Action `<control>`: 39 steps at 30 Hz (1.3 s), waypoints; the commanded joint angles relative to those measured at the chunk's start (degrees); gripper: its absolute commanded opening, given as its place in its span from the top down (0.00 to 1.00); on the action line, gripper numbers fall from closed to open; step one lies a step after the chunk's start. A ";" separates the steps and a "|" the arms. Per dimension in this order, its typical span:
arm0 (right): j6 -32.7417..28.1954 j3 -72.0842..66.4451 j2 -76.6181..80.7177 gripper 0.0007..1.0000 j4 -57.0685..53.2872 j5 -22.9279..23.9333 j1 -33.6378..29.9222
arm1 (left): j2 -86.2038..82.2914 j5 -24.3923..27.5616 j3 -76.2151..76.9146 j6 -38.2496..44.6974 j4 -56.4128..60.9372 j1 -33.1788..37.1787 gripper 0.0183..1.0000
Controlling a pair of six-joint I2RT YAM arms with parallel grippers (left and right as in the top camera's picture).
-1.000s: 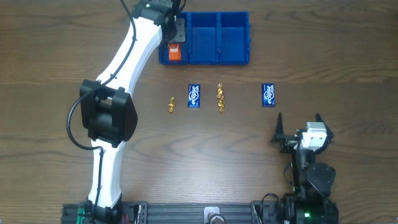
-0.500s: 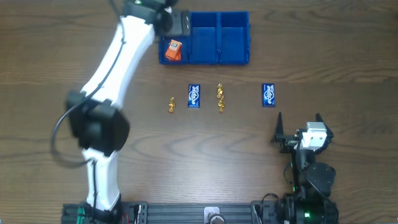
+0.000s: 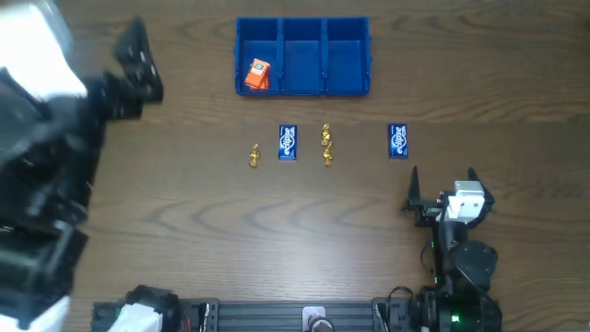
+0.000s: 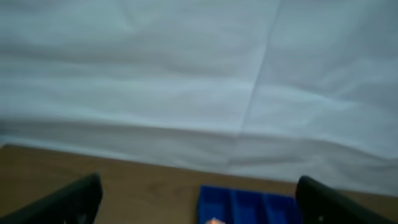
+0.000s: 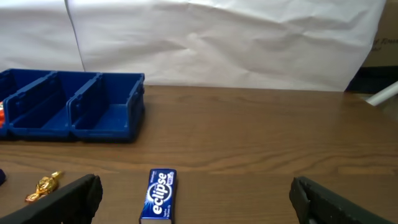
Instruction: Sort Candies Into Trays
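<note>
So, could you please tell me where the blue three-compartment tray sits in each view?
Top view: blue tray at top centre, beyond the gold candies.
Left wrist view: tray straight ahead, between that gripper's fingers.
Right wrist view: tray beyond the gold candy.
Shared landmark: the orange candies in its end compartment.

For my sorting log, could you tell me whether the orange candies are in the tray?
In: the orange candies lie inside the blue tray, in the compartment at the top view's left end.

Tray (image 3: 302, 92) and packets (image 3: 288, 142) are blue, two candies (image 3: 257, 76) orange, small candies (image 3: 326, 136) gold, table (image 3: 516, 92) grained brown.
</note>
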 commanded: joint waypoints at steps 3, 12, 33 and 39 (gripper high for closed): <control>-0.79 -0.07 -0.33 0.00 -0.48 -0.46 -0.24 | -23.15 8.11 -28.81 6.69 4.96 7.78 0.00; -0.79 -0.07 -0.33 0.00 -0.48 -0.46 -0.24 | -50.56 18.12 -58.66 9.86 18.53 11.91 0.00; -0.79 -0.07 -0.33 0.00 -0.48 -0.46 -0.24 | -57.00 18.01 -85.61 10.19 27.43 12.52 0.00; -0.79 -0.07 -0.33 0.00 -0.48 -0.46 -0.24 | -56.94 17.99 -85.61 10.21 27.28 12.52 0.00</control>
